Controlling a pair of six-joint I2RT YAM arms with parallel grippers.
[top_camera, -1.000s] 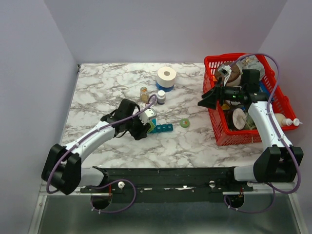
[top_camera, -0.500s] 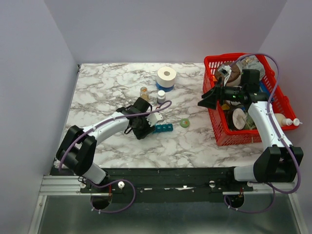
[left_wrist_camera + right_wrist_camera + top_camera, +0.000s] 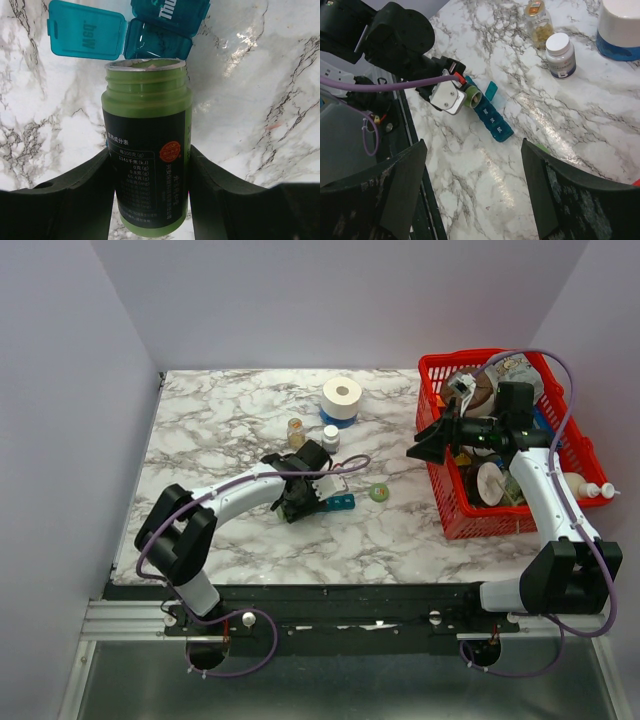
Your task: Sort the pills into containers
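Green bottle (image 3: pixel 146 145) over open organizer (image 3: pixel 155 37)

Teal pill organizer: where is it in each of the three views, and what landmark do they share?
Top external: pill organizer mid-table, right of the left gripper.
Left wrist: pill organizer at the top edge, one lid open.
Right wrist: pill organizer centre-left, lying diagonally.
Landmark: the green bottle in that gripper's jaws, mouth beside the open compartment.
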